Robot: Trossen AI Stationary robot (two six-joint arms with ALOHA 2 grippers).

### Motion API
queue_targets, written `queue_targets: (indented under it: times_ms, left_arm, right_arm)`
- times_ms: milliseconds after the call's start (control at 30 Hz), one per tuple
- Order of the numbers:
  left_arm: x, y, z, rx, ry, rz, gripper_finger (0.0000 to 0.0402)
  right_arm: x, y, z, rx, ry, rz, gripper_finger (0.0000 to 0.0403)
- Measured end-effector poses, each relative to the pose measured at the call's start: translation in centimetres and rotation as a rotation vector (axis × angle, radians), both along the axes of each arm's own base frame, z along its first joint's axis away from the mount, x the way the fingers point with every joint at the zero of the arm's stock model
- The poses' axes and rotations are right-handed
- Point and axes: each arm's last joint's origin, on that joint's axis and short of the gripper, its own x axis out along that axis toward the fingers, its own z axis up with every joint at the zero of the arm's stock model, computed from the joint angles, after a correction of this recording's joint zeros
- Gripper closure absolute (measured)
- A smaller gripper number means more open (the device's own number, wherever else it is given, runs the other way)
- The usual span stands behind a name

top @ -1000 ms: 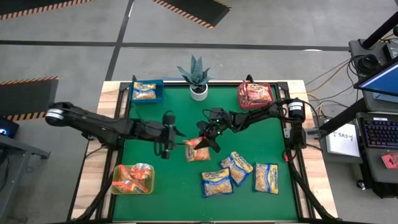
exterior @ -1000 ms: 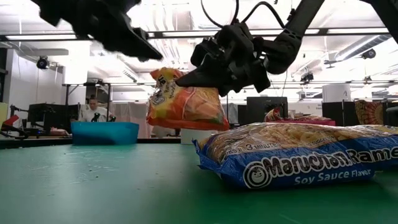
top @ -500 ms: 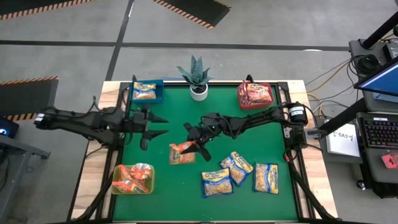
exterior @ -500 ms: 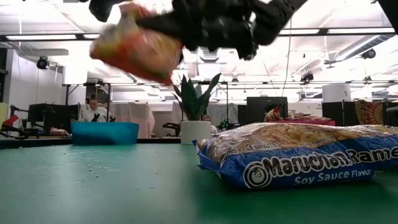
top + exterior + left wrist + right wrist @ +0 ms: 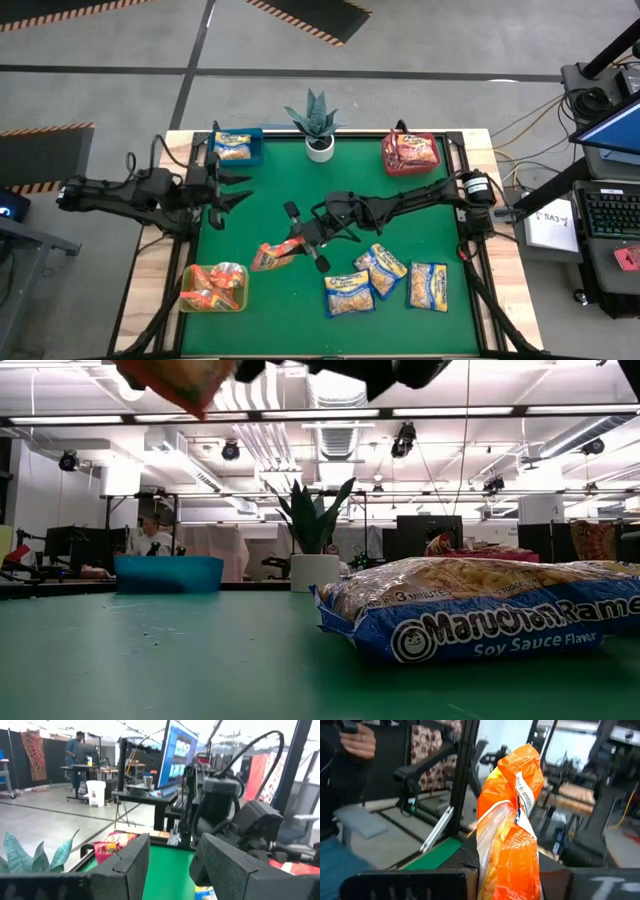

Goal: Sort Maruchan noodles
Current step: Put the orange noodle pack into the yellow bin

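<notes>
My right gripper [image 5: 300,238] hangs over the middle of the green table, shut on an orange Maruchan packet [image 5: 272,255] that also shows at the top edge of the low view as the packet [image 5: 180,375]. My left gripper [image 5: 238,190] is open and empty near the table's left edge, by the blue bin [image 5: 237,147]. Three blue-edged yellow packets [image 5: 381,270] lie flat on the near right of the table; one such packet [image 5: 480,610] takes up the right half of the low view at mid-height. The yellow-green bin [image 5: 213,288] holds orange packets, the red bin [image 5: 410,152] red ones. My right gripper pinches the orange packet between its two fingers at one end [image 5: 505,865], the packet standing edge-on in the gap. The fingers come slanting from the table's right. The rest of the packet [image 5: 268,257] sticks out beyond them toward the left, lifted clear of the table.
A potted plant [image 5: 318,125] stands at the far edge between the blue and red bins. The blue bin holds one yellow packet. Bare green mat [image 5: 260,215] lies between the two grippers. A person's hand [image 5: 357,740] shows in the room beyond the table.
My right gripper has carried the orange packet from the table's middle toward the left and near edge, rising out of the low view's top. My left gripper has drawn back from beside the packet toward the left far corner, near the blue bin.
</notes>
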Motion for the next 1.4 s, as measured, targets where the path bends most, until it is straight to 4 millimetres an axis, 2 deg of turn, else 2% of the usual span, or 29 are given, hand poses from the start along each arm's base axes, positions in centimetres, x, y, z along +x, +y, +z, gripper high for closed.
queue_targets:
  times_ms: [133,267,467,600,700,1000,1233,1400]
  left_arm:
    - [-0.8,0.1,0.3,-0.006,-0.034,-0.001,0.0238]
    - [-1.3,0.2,0.6,-0.009,-0.057,-0.002,0.0238]
    - [-1.9,0.2,0.7,-0.01,-0.068,-0.002,0.0238]
    - [-2.2,0.3,0.6,-0.014,-0.059,-0.003,0.0238]
    - [-2.4,0.3,0.5,-0.014,-0.049,-0.005,0.0238]
    - [-2.5,0.3,0.3,-0.027,-0.032,-0.008,0.0238]
    - [-2.4,0.3,0.2,-0.026,-0.022,-0.008,0.0238]
    - [-2.4,0.3,-0.1,-0.023,0.001,-0.007,0.0238]
  right_arm:
    - [1.6,0.6,0.1,0.011,-0.058,0.011,0.0364]
    - [4.3,1.0,-1.1,0.015,-0.065,0.03,0.0365]
    - [8.4,1.8,-1.3,0.059,-0.112,0.216,0.0365]
    - [10.4,2.3,-2.2,0.054,-0.131,0.339,0.0365]
    - [11.5,2.4,-2.9,0.043,-0.157,0.368,0.0365]
    - [13.6,2.5,-5.7,0.02,-0.193,0.325,0.0365]
    - [14.2,2.7,-7.7,-0.03,-0.216,0.188,0.0365]
    - [14.1,3.7,-8.4,-0.052,-0.217,0.192,0.0365]
